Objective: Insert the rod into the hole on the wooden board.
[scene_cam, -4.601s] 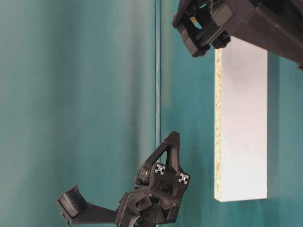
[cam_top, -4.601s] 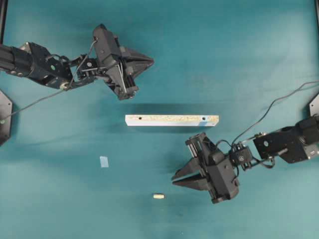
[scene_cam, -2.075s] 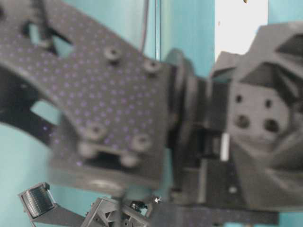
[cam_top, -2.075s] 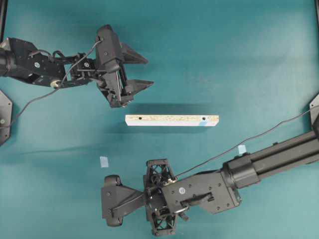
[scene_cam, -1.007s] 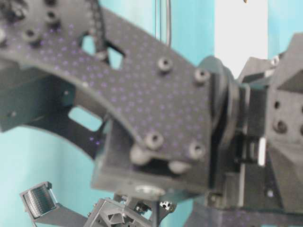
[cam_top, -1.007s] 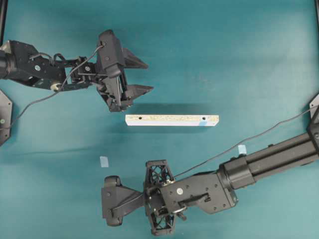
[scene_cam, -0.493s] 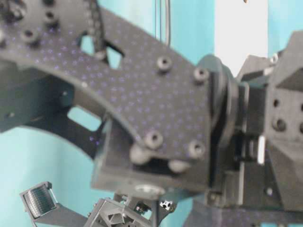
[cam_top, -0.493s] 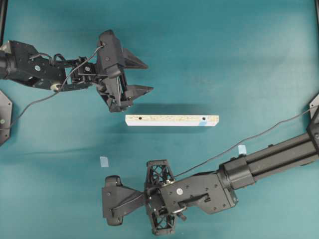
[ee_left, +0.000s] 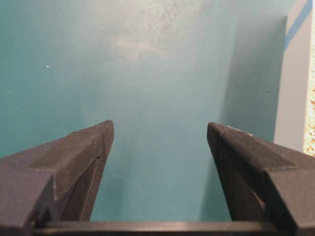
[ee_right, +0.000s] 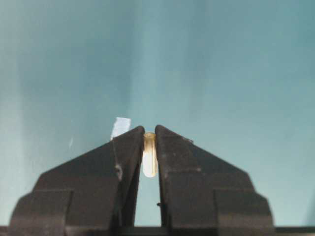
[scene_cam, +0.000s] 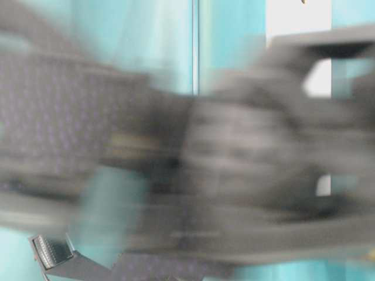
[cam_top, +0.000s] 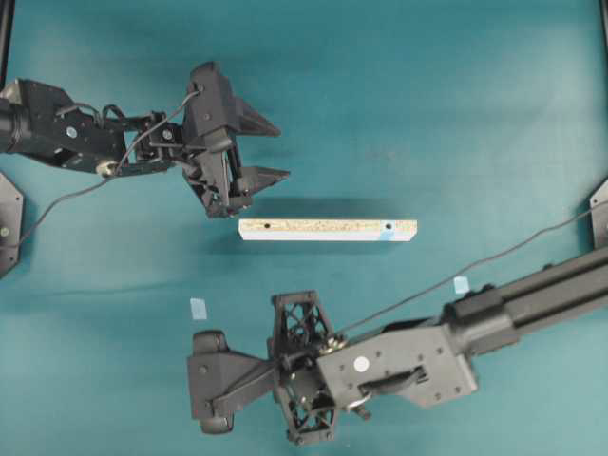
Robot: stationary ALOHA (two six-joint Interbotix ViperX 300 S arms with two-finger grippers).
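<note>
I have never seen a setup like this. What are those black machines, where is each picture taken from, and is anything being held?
These are two robot arms working over a teal table. Each ends in a two-fingered end effector. The overhead picture looks straight down on both arms. The table-level picture is too blurred to read. The other two pictures come from small cameras on the wrists, looking out between the fingers.

On the table lies the wooden board, a long narrow strip with a small hole near each end; the hole beside the blue mark is the target. Two small blue tape squares also lie there.

The left end effector is open and empty, near the board's unmarked end. The right end effector is shut on the rod, a stubby cream peg.
</note>
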